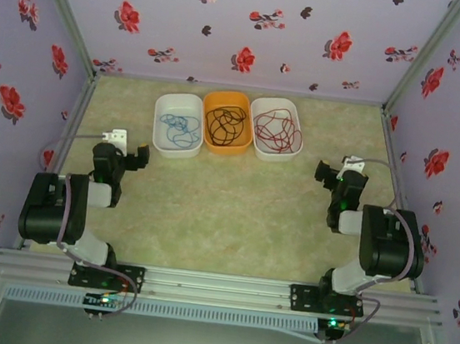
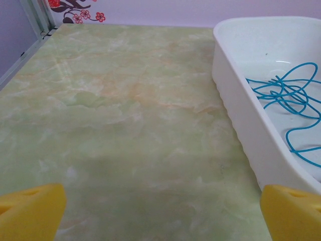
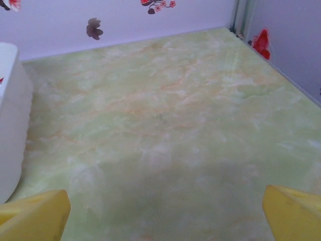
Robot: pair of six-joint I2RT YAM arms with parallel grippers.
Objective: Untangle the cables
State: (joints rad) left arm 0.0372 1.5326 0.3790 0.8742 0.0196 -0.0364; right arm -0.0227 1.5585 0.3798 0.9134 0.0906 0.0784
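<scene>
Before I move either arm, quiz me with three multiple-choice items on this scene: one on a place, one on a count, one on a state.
1. Where does the blue cable lie?
A) in the left white bin
B) in the orange bin
C) in the right white bin

2. How many bins stand on the table?
A) two
B) three
C) four

3. How do the left claw and right claw stand?
A) both open, empty
B) both shut on cable
C) one shut

1 A: the blue loops lie inside that bin's wall.
2 B: left white bin, orange bin and right white bin form a row.
3 A: the yellow fingertips are spread wide in each wrist view, with nothing between them.
</scene>
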